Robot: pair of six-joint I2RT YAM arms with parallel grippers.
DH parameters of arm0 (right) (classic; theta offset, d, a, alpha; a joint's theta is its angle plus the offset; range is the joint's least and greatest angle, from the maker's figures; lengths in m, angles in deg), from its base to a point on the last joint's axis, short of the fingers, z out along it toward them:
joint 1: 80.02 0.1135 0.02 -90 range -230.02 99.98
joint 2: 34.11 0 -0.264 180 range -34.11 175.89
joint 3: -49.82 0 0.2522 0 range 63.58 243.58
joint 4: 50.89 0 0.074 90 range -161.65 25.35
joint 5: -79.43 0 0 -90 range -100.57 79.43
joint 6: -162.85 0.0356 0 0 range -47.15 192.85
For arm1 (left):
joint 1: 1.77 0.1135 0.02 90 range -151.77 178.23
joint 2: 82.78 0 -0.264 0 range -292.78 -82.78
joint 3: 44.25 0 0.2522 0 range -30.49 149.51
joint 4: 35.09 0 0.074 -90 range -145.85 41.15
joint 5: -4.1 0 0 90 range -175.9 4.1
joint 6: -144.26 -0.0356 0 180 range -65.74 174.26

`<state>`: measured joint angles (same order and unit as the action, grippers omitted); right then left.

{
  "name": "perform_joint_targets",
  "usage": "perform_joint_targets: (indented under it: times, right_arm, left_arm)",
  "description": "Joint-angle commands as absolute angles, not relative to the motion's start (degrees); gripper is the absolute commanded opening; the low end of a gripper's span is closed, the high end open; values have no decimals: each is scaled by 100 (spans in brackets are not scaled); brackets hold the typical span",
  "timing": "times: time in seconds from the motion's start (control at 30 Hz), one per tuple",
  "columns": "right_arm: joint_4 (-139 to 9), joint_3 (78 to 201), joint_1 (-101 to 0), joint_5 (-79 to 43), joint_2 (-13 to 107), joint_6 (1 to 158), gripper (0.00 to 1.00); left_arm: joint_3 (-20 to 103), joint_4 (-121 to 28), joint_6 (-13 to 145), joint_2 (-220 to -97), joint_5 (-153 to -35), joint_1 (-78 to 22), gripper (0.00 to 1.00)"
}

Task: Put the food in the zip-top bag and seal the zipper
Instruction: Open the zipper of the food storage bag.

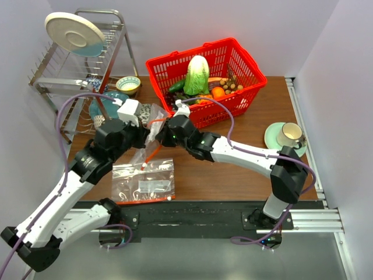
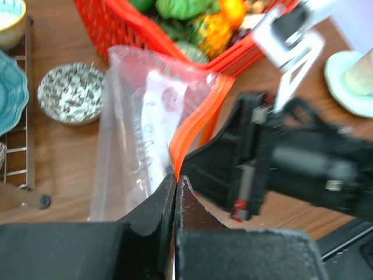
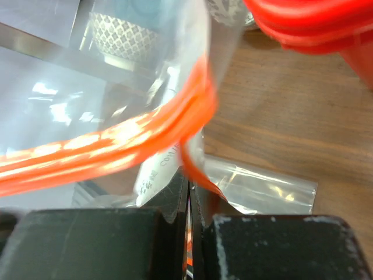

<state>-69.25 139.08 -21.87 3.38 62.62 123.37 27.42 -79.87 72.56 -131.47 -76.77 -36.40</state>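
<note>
The food lies in the red basket (image 1: 256, 73): a napa cabbage (image 1: 197, 74) standing upright, a dark cucumber (image 1: 176, 86) and small brown nuts (image 1: 234, 87). One clear zip-top bag (image 1: 154, 114) is held up off the table between both grippers. My left gripper (image 1: 147, 133) is shut on its red-orange zipper strip (image 2: 195, 125), pinched at the jaw tips (image 2: 176, 178). My right gripper (image 1: 165, 133) is shut on the same strip (image 3: 116, 146), at its jaw tips (image 3: 190, 184). The bag (image 2: 140, 128) hangs crumpled and holds no food.
A second, like bag (image 1: 143, 182) lies flat near the front edge and shows in the right wrist view (image 3: 262, 186). A dish rack (image 1: 70, 79) with a plate (image 1: 74, 34) stands back left, with bowls (image 1: 128, 84) beside it. A cup on a saucer (image 1: 287, 135) sits at the right.
</note>
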Motion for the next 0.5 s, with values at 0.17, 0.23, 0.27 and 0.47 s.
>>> perform_joint_targets:
  times: [0.17, 0.23, 0.27, 0.47]
  right_arm:
    - [-6150, 13697, -2009, 613, 5844, 12593, 2]
    - [-6052, 13531, -2000, 648, 5686, 12602, 2]
    - [-6026, 13486, -1991, 657, 5642, 12611, 2]
    - [-5912, 13354, -1965, 622, 5633, 12743, 2]
  left_arm:
    - [2507, -7575, 7623, -12963, -8045, -3657, 0]
    - [2270, -7451, 7649, -12910, -8019, -3657, 0]
    - [2217, -7416, 7676, -12901, -8019, -3648, 0]
    - [1953, -7223, 7781, -12936, -8106, -3657, 0]
